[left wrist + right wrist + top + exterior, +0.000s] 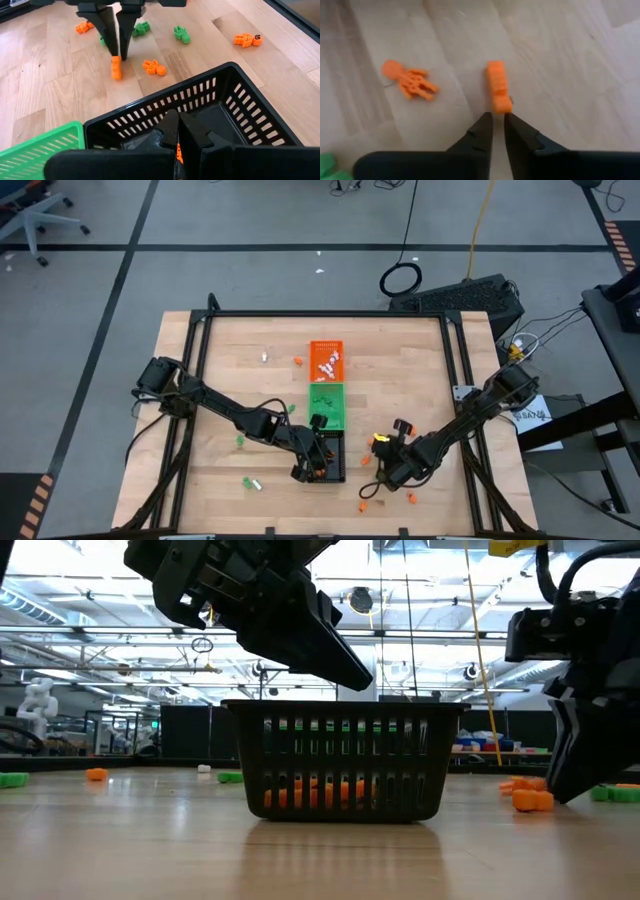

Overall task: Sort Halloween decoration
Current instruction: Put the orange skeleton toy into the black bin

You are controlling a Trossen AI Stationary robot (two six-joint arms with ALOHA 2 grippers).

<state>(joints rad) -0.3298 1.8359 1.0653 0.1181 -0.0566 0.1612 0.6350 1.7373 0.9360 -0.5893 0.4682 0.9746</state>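
Right gripper (498, 120): fingers nearly together, a narrow gap between them, holding nothing. Orange trinket (498, 93): elongated, lying flat on table (580, 65) just ahead of the fingertips, long axis in line with the fingers, pointing away. Left gripper (177, 131): closed, over black tray (250, 115)

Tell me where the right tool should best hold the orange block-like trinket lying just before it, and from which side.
Probably across the narrow middle of the orange trinket, coming straight down from above: it lies flat on the table, long and slim. The right tool sits at its near end, fingers almost together.
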